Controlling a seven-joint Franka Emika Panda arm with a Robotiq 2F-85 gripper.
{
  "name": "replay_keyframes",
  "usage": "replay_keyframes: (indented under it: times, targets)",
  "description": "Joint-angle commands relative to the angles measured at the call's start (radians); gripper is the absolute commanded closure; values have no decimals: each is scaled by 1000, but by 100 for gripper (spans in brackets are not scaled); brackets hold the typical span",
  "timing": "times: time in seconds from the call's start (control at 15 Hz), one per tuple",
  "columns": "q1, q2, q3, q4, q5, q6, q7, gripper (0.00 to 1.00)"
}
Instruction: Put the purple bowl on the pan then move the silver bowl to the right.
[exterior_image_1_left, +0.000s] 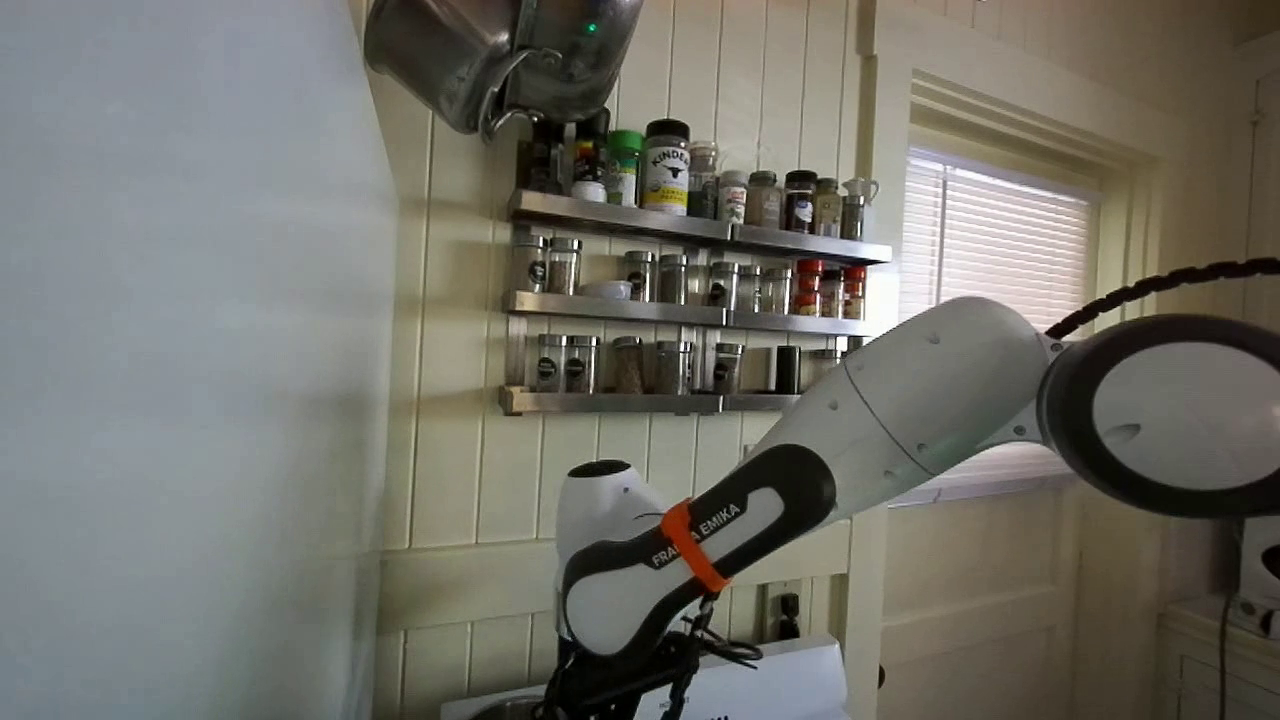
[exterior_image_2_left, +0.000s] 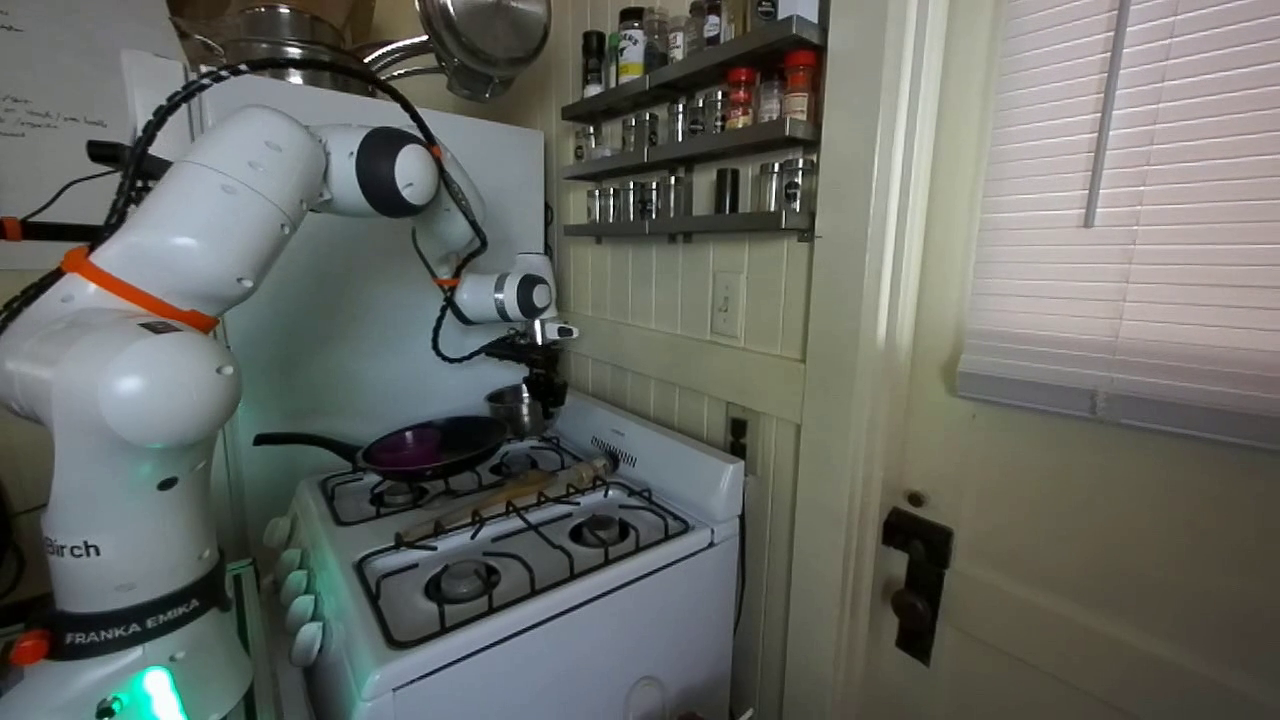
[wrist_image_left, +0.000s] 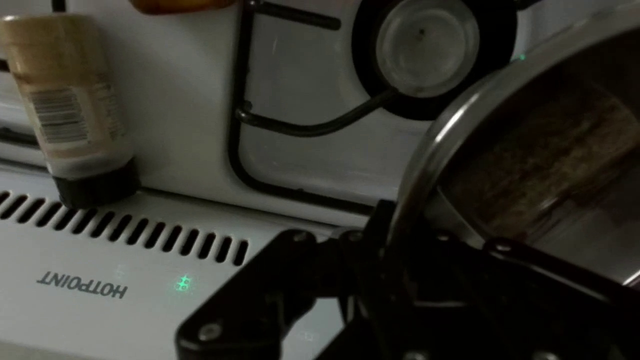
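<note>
Standing at seven o'clock in an exterior view, the bench (exterior_image_2_left: 620, 630), which is a white gas stove, carries our things. From nine o'clock there, the white arm (exterior_image_2_left: 235, 210) bends over it toward the rear side. Near twelve o'clock we see three metal shelves (exterior_image_2_left: 700, 150), on which many spice jars (exterior_image_1_left: 673, 282) are placed; both exterior views show them.

On the far half of the bench lies the black pan (exterior_image_2_left: 475, 438), and its handle (exterior_image_2_left: 300, 439) points to nine o'clock. The purple bowl (exterior_image_2_left: 408, 450) is inside this pan, at its nine o'clock side. At two o'clock from the pan, near the raised back (exterior_image_2_left: 668, 463) of the bench, we find the silver bowl (exterior_image_2_left: 513, 412). Whether its bottom touches the bench, we cannot tell.

In the wrist view, the silver bowl fills the three o'clock side, and a round burner (wrist_image_left: 427, 47) appears at one o'clock. A bottle (wrist_image_left: 70, 100) lies toward ten o'clock, well apart from the bowl, with its dark cap (wrist_image_left: 97, 182) pointing between five and six. The black fingers (wrist_image_left: 379, 220) stand one inside and one outside the silver bowl, and we see them pinching its rim at about eight o'clock. The small lettering HOTPOINT (wrist_image_left: 82, 285) reads upside down, also toward eight o'clock.
</note>
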Motion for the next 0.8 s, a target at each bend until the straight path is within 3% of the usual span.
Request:
replay_keyframes:
  times: [0.0,0.33,0.53,0.73]
  targets:
    - [42,-140,-54,-246,-22,191,197,98]
    - [118,-260,-143,-458,-147,381,472,98]
    - [232,-339,-271,-554,-301,406,700,98]
    - [324,-403,-369,-609,-483,360,920,98]
